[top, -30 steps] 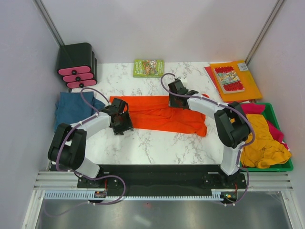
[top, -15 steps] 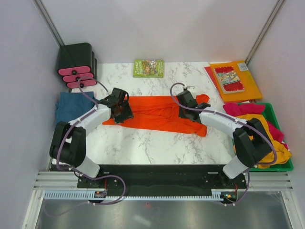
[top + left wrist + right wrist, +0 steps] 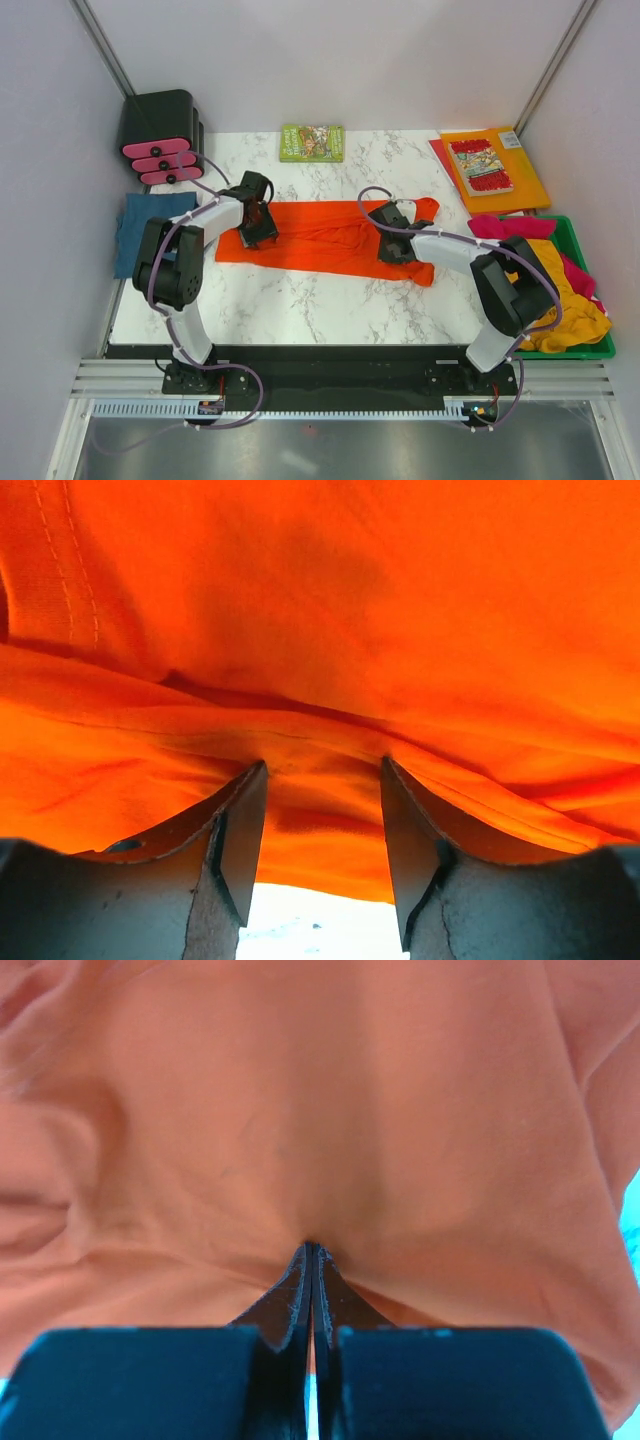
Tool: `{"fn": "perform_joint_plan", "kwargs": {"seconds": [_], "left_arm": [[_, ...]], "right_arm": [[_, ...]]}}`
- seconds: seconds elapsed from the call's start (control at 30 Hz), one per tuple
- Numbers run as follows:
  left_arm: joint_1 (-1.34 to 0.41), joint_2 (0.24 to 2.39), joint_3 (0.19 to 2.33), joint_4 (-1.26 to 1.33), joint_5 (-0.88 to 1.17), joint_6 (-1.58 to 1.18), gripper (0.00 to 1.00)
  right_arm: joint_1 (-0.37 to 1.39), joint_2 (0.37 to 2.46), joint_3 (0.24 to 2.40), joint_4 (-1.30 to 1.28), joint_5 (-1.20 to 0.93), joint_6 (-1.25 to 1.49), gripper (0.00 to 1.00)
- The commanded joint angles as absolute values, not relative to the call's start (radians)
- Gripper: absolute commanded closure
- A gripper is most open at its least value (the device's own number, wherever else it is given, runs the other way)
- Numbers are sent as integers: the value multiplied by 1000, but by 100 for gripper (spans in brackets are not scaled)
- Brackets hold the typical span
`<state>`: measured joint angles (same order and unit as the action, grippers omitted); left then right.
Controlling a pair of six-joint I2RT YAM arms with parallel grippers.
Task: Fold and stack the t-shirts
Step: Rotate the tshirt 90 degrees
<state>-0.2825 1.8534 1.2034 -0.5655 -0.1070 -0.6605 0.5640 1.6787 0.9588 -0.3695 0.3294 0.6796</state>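
Marble-patterned white table (image 3: 300,300) carries the soft, bright orange-red t-shirt (image 3: 320,240), spread crosswise and rumpled in the middle between my two arms. My right gripper (image 3: 312,1248) has its jaws pressed together on a small pucker of that cloth near the shirt's right end. My left gripper (image 3: 322,780) is at the left end with its jaws apart, straddling a ridge of fabric by a stitched hem and not pinching it.

The imbalance worries me. If my right side pulls before my left closes, the orange-red t-shirt will probably drag sideways, slip out from between my open jaws and bunch up instead of folding. My right pinch looks thin; it may hold only the top layer, so a lift could peel the shirt open. When my left jaws close they might catch one layer too, or scrape the table.

A folded teal-blue cloth shirt (image 3: 145,235) lies just beside my left arm, and a green plastic bin (image 3: 590,352) of mustard-yellow and magenta-pink shirts sits by my right elbow; a wide swing could snag either.
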Motion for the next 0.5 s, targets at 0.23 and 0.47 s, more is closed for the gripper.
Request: {"fn": "perform_joint_plan", "kwargs": {"seconds": [0.23, 0.47], "left_arm": [[-316, 1841, 1043, -626, -80, -661, 45], [-391, 1753, 945, -627, -57, -701, 46]], "right_arm": [[404, 1824, 1137, -494, 296, 710, 96], [325, 2003, 1371, -577, 264, 684, 96]]}}
